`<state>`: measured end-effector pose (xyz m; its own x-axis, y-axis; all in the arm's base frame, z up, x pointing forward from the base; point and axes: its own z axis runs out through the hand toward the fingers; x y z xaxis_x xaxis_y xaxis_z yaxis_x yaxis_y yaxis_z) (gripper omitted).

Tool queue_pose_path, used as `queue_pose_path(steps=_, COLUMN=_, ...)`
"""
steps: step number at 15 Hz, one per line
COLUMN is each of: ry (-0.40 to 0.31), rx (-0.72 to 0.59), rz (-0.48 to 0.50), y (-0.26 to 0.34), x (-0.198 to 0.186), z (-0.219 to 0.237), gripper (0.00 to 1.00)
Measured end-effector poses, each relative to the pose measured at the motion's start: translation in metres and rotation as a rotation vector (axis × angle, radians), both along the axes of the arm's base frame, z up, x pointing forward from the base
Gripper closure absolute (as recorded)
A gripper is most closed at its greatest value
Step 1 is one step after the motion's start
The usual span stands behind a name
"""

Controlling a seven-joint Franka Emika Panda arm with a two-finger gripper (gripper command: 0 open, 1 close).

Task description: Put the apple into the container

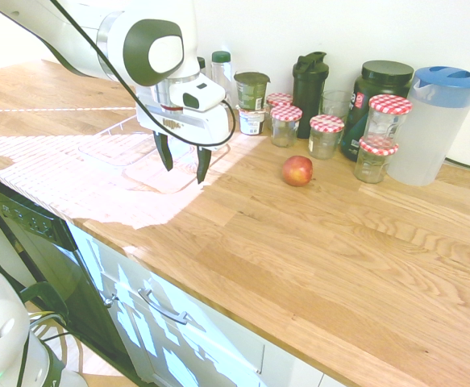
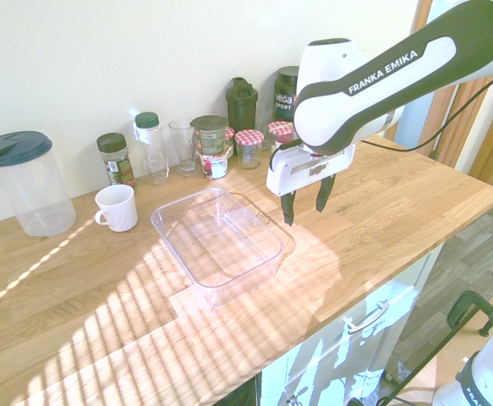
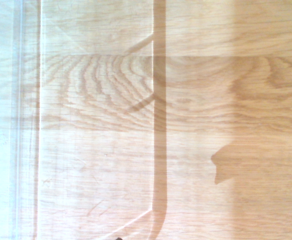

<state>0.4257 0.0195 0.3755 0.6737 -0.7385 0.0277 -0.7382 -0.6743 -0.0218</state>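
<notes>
The apple (image 1: 297,170), small, round and red-orange, rests on the wooden counter in front of a row of jars. It does not show in the second exterior view, where the arm covers that spot. The container (image 2: 221,241) is a shallow clear plastic box with rounded corners; in the first exterior view the container (image 1: 110,141) is washed out by sunlight. My gripper (image 1: 184,173) hangs open over the counter, between the container and the apple, fingers pointing down and holding nothing. From the other side the gripper (image 2: 304,216) stands just beyond the container's corner. The wrist view shows bare wood and a clear plastic wall (image 3: 15,125).
Along the wall stand jars with red-checked lids (image 1: 326,133), a black shaker bottle (image 1: 309,81), a dark tub (image 1: 380,93) and a blue-lidded pitcher (image 1: 436,125). A white mug (image 2: 117,207) sits left of the container.
</notes>
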Motion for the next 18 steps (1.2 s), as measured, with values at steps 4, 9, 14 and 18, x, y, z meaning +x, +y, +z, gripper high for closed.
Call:
queue_pose_path(steps=4, ry=-0.037, rx=0.0, rz=0.014, y=-0.006, x=0.016, z=0.025, gripper=0.0)
queue_pose_path(steps=9, ry=-0.01, rx=-0.006, rz=0.006, y=-0.079, x=0.087, z=0.091, gripper=0.0)
queue_pose_path(steps=14, ry=0.007, rx=-0.036, rz=0.145, y=-0.157, x=0.15, z=0.077, gripper=0.0)
queue_pose_path(steps=18, ry=0.028, rx=-0.048, rz=0.222, y=-0.179, x=0.162, z=0.051, gripper=0.0)
